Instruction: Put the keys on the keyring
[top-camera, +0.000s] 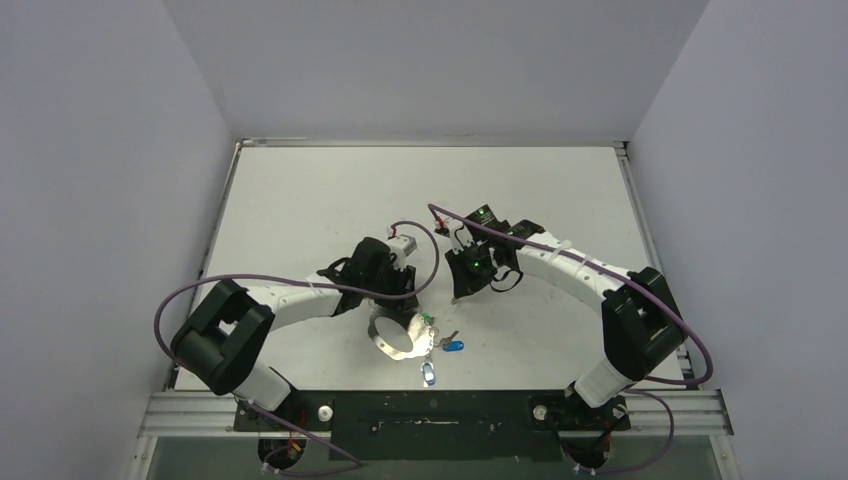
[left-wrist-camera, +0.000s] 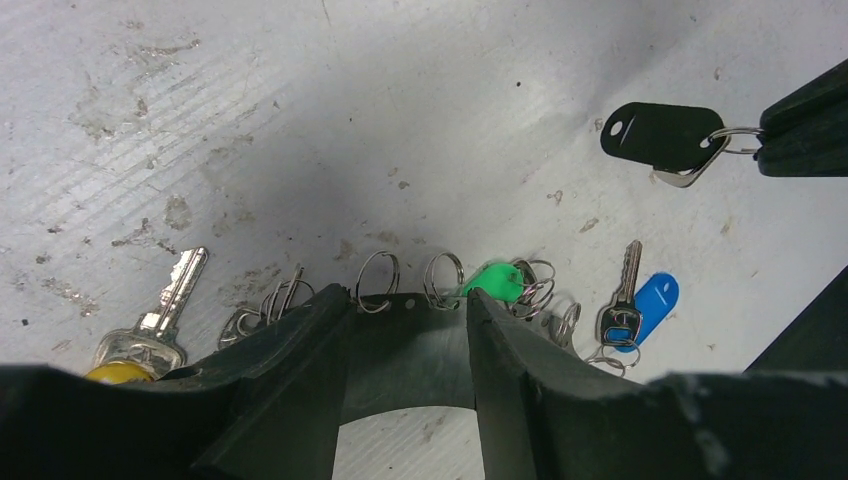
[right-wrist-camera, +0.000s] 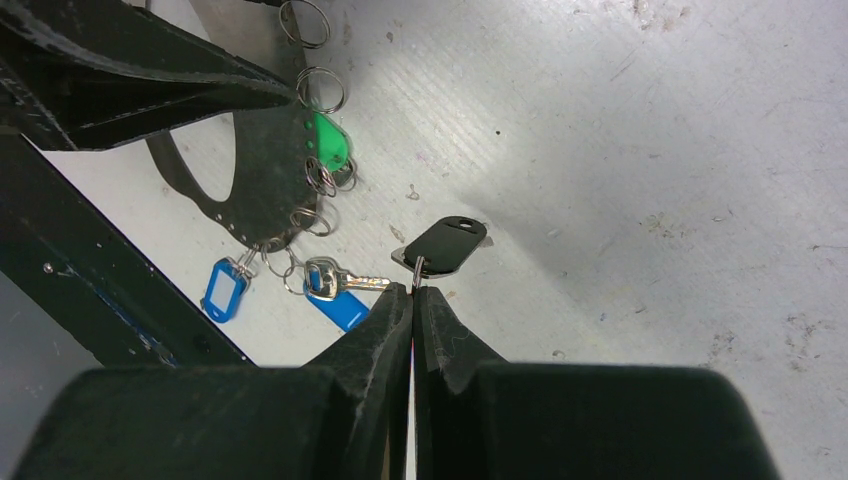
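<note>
The keyring (left-wrist-camera: 410, 345) is a wide dark band loop with holes that carries small split rings; it also shows in the top view (top-camera: 385, 343) and the right wrist view (right-wrist-camera: 265, 190). My left gripper (left-wrist-camera: 408, 300) is closing on it, a finger on each side. A green tag (left-wrist-camera: 495, 280), a blue tag with a silver key (left-wrist-camera: 645, 305) and a yellow-headed key (left-wrist-camera: 150, 325) hang from its rings and rest on the table. My right gripper (right-wrist-camera: 413, 288) is shut on the small ring of a black tag (right-wrist-camera: 445, 243), to the right of the keyring.
A second blue tag (right-wrist-camera: 222, 290) lies by the loop. A metal rail (top-camera: 430, 405) runs along the near table edge. Purple cables (top-camera: 200, 290) loop over both arms. Grey walls enclose the white table (top-camera: 300, 190) at the back and sides.
</note>
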